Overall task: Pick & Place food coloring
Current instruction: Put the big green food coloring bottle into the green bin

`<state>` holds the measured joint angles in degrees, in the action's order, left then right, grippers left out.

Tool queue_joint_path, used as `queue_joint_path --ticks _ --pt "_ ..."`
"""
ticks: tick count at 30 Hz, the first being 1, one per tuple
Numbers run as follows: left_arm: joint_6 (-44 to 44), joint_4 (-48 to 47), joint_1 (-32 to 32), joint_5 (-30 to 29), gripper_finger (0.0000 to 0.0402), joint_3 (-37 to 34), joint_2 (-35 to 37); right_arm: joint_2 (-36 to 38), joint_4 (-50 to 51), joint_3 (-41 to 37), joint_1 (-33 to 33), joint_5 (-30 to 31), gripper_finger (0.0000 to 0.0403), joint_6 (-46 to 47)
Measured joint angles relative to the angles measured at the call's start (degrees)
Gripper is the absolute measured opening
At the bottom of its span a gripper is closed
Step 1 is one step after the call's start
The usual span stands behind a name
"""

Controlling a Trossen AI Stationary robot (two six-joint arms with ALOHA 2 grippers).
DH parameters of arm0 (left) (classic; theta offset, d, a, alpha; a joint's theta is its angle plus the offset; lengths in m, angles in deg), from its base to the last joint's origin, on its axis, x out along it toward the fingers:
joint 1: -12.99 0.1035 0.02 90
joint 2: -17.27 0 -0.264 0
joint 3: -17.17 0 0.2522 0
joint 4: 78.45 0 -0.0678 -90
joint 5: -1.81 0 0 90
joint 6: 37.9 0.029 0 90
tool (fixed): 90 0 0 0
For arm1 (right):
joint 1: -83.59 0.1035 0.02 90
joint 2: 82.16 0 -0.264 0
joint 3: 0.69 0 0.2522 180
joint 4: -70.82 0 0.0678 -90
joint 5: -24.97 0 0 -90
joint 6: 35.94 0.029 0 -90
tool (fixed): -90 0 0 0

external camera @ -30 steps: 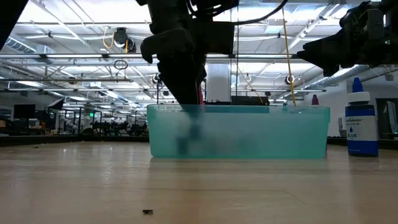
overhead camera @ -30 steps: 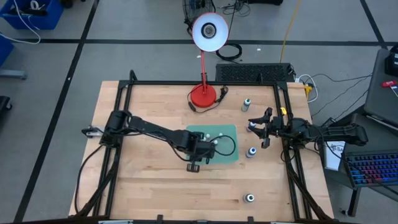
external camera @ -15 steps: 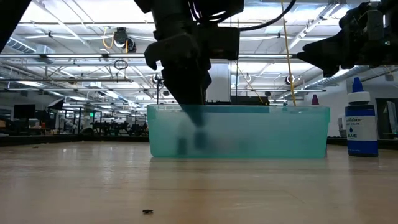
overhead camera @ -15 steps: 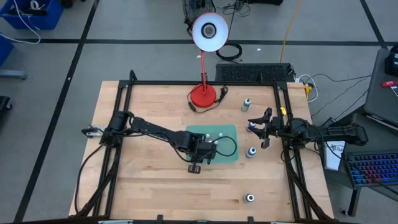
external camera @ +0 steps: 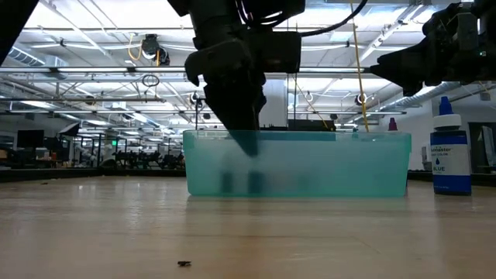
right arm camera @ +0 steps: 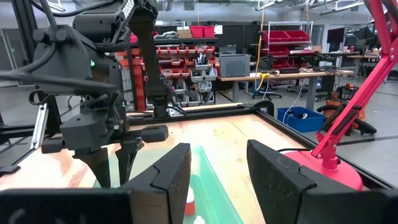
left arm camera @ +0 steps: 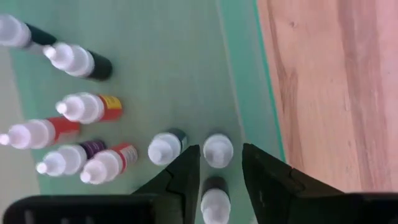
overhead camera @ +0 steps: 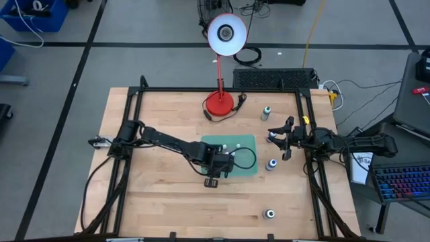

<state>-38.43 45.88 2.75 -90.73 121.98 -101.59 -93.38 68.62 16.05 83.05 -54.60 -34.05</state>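
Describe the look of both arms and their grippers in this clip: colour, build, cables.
Both arms are matte black, jointed segments. The left gripper has two broad, tapered black fingers; a black cable loops beside it. The right gripper has matching blocky black fingers, with a yellow tag visible near its wrist in the high view.

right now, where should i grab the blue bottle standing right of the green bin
Take the blue bottle by its straight body at the label, coming down from above, a finger each side. It stands upright and alone, and its cap narrows to a tip, probably a poor hold. The left gripper is open over the green bin; the right gripper waits open beside it.
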Motion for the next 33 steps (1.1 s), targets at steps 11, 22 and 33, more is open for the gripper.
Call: queue_joint_path --ticks 11,22,33 --pt "-5.6 -2.7 0.1 0.0 0.0126 3.0 11.5 -0.2 0.0 0.0 0.0 0.0 0.0148 0.0" --pt "2.7 13.8 -5.8 -11.5 0.0127 -19.3 51.8 -0.5 0.0 0.0 0.0 0.0 0.0150 0.0" --pt "0.5 48.9 -7.0 -12.8 0.0127 -64.3 79.5 -0.5 0.0 0.0 0.0 0.0 0.0150 0.0"
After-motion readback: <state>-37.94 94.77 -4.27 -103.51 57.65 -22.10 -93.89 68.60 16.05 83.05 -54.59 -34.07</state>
